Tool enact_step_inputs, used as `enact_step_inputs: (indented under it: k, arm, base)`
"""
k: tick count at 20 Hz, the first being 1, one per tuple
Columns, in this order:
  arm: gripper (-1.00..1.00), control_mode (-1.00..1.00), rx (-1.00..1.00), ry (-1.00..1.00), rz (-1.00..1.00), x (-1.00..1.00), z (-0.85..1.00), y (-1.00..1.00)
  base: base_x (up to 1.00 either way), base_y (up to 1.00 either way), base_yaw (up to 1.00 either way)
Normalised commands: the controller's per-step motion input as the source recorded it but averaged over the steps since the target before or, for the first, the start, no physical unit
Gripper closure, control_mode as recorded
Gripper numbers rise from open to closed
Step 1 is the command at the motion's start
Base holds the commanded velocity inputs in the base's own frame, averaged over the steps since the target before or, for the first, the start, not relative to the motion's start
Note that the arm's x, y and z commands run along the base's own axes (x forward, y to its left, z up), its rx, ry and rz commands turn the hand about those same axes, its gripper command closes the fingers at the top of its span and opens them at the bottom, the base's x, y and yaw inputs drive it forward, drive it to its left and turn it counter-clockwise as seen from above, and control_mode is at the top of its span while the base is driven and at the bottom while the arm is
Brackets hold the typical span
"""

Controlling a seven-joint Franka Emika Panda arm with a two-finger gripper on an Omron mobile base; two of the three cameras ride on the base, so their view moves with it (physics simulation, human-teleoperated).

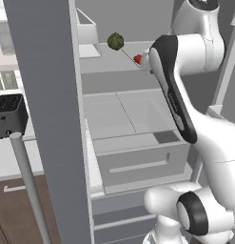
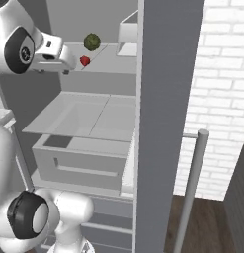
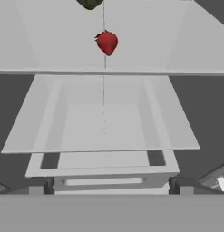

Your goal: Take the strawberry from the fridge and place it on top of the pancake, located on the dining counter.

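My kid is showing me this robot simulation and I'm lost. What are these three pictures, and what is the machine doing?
All three show one moment in a rendered kitchen. The white arm is a robot standing at an open grey fridge. Two pictures come from cameras behind it, to its left and right. The third looks out from its hand. On a pale shelf lies a small red strawberry, with a dark green bumpy ball just behind it. Below are a second shelf and a drawer. The hand is near the berry, apparently reaching for it; its fingers hold nothing.
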Motion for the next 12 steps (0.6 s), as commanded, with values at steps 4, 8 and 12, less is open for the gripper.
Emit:
enact_step_inputs:
  k: [4, 8, 12]
  arm:
    - [-1.0, -1.0, 0.0, 0.0, 0.0, 0.62, -0.07, 0.0]
    - [-1.0, -1.0, 0.0, 0.0, 0.0, 0.61, -0.13, 0.0]
    - [-1.0, -1.0, 0.0, 0.0, 0.02, 0.62, -0.18, 0.0]
  base:
    - [0.0, 0.0, 0.0]
    - [0.0, 0.0, 0.0]
    - [0.0, 0.0, 0.0]
